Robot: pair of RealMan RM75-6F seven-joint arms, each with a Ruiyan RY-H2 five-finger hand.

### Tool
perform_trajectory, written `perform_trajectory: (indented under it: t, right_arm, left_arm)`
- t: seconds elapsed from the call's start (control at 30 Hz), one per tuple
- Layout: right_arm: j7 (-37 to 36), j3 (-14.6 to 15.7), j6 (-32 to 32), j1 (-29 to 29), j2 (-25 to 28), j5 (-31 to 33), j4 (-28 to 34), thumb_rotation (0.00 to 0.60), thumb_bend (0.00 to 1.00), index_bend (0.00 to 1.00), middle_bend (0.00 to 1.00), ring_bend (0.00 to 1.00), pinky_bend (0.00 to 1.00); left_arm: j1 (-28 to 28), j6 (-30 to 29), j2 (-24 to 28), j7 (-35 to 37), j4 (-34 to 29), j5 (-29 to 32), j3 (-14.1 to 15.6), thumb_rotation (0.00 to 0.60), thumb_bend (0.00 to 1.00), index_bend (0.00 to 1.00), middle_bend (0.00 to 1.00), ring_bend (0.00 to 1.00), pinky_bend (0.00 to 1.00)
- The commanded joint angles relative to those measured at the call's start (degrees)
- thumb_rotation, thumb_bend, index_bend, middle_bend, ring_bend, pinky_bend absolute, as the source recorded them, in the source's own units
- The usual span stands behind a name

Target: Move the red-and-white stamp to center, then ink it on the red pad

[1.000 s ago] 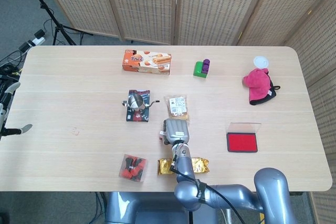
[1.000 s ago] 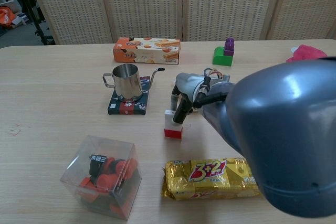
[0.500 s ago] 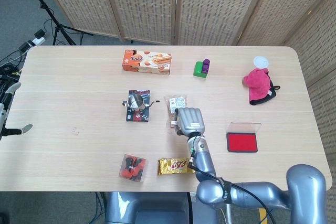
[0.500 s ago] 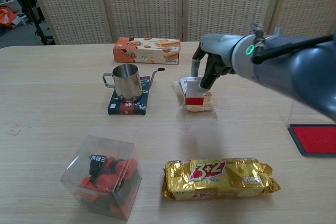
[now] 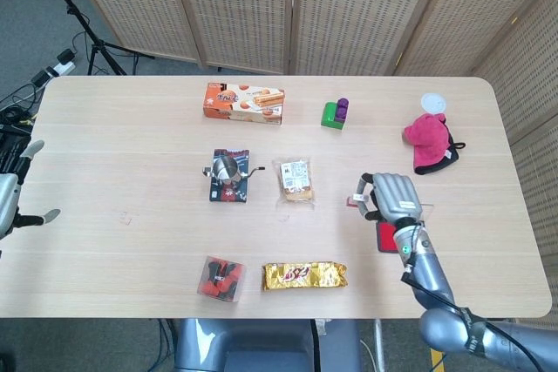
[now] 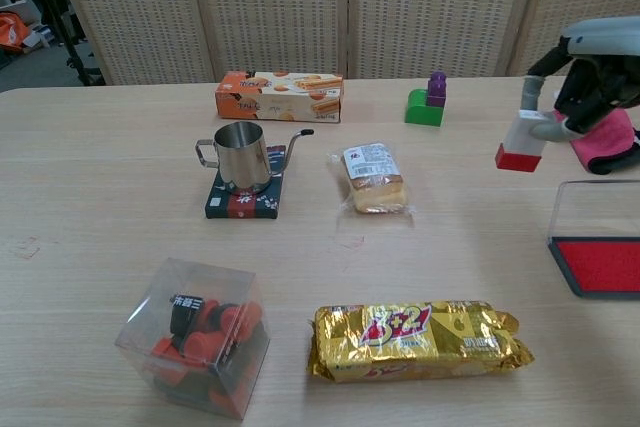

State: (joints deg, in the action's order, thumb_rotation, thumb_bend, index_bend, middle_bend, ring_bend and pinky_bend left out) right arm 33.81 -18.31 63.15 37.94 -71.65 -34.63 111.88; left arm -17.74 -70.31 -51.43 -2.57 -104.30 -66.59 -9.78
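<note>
Gripping stamp (image 6: pixel 521 143), right hand (image 5: pixel 391 197) hides red pad (image 6: pixel 603 265) in head view; left hand (image 5: pixel 10 200) open, cropped.

This looks like a robotics lab or data-collection studio, not a home or shop. A plain pale wooden table (image 5: pixel 131 241) stands on grey carpet, fenced off at the back by folding woven rattan screens (image 5: pixel 235 6) that serve as a neutral backdrop. At the far left, black tripod legs (image 5: pixel 91 37) and loose cables with a power strip (image 5: pixel 54 67) lie on the floor. The tabletop carries an unrelated assortment laid out as test props: a biscuit box (image 5: pixel 245 102), toy building blocks (image 5: pixel 335 112), a steel pour-over kettle (image 6: pixel 243 157), a wrapped snack pack (image 6: pixel 415 338)
</note>
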Motion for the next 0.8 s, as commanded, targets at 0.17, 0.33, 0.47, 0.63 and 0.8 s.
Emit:
perform_trajectory:
  t: [0.17, 0.33, 0.47, 0.63, 0.8]
  right_arm:
    - [-14.23, 6.96, -7.28, -8.30, 6.78, -14.02, -3.20, 0.600, 0.51, 0.57, 0.92, 1.00, 1.00]
    - [-21.27, 9.39, -9.04, -10.63, 5.47, -18.93, -8.44, 0.600, 0.52, 0.58, 0.92, 1.00, 1.00]
    - [-24.43, 10.78, -9.97, -11.48, 3.28, -20.79, -12.85, 0.600, 0.54, 0.58, 0.92, 1.00, 1.00]
    - [-28.46, 11.02, -11.18, -11.83, 0.57, -21.67, -17.89, 0.600, 0.54, 0.58, 0.92, 1.00, 1.00]
    - [-30.97, 10.99, -10.67, -12.26, -1.88, -23.14, -21.81, 0.600, 0.55, 0.58, 0.92, 1.00, 1.00]
  left_arm:
    - [-0.25, -0.34, -0.69, -1.87, -0.47, 0.61, 0.07, 0.600, 0.08, 0.00, 0.00, 0.00, 0.00]
    - [-0.45, 0.26, -0.67, -1.75, -0.27, 0.72, 0.12, 0.600, 0.08, 0.00, 0.00, 0.00, 0.00]
    - [-0.45, 0.11, -0.77, -2.01, -0.31, 0.62, 0.16, 0.600, 0.08, 0.00, 0.00, 0.00, 0.00]
    - [-0.39, -0.05, -0.87, -2.21, -0.36, 0.66, 0.19, 0.600, 0.08, 0.00, 0.00, 0.00, 0.00]
    - [-0.46, 0.02, -1.00, -2.50, -0.35, 0.78, 0.22, 0.600, 0.08, 0.00, 0.00, 0.00, 0.00]
